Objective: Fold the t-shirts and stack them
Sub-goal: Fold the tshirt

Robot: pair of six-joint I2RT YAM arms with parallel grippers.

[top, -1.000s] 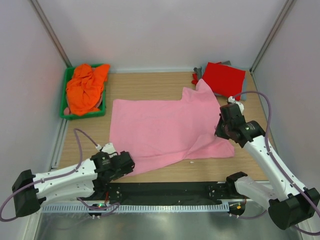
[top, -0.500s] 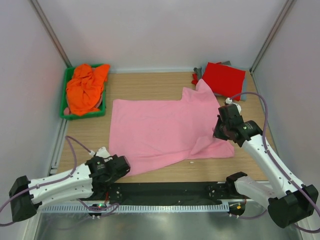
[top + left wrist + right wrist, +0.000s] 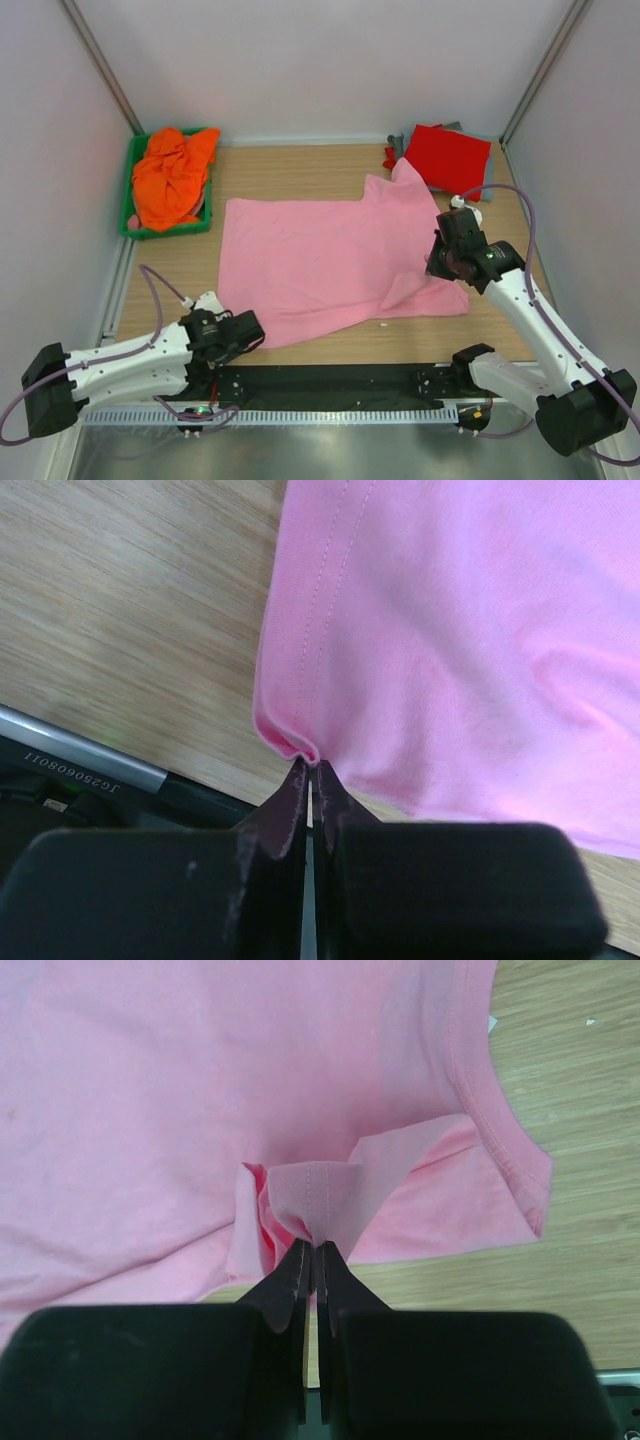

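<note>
— Since a second ago, the left gripper (image 3: 308,765) has been closed and shifted slightly along the near edge. What is being held now?
— The near left corner of the light pink cloth t-shirt (image 3: 320,260) is being pinched between its closed jaws, with the hem bunched at the tips. The right gripper (image 3: 315,1245) is being clamped on a raised fold beside the collar.
— Where is room being left?
— Bare wooden table (image 3: 300,160) is being left showing behind and to the left of the pink shirt, which is being spread mid-table. A crumpled bright orange t-shirt (image 3: 170,180) is being held in the green plastic tray (image 3: 165,233) at far left. A folded red t-shirt (image 3: 445,158) is lying at far right.
— Is anything being hidden?
— A grey cloth (image 3: 399,142) is being mostly covered by the red one.
</note>
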